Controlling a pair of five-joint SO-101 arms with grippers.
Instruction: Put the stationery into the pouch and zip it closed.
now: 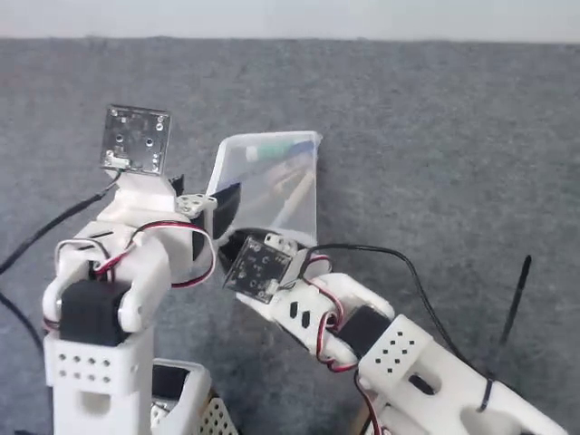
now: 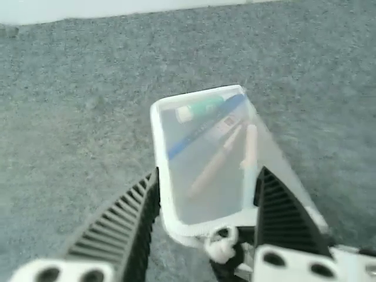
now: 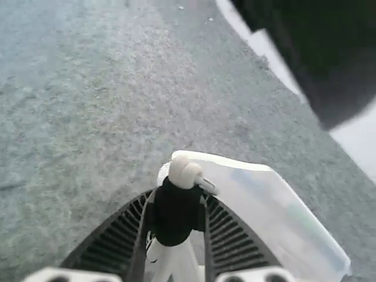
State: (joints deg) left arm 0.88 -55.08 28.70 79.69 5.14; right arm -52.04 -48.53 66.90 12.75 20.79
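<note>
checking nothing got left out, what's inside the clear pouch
Through the clear plastic pouch: a green-and-white stick, a blue pen and two tan pencils. Its end near the left pincer, by the black zip pull the right pincer grips, is covered.

Grey felt-like mat (image 1: 435, 118) over the whole work surface. Pale wall strip (image 1: 290, 18) along far edge, meeting mat in a straight line.

Grey felt-like tabletop (image 1: 453, 118), pale wall (image 1: 290, 18) along its far edge.
</note>
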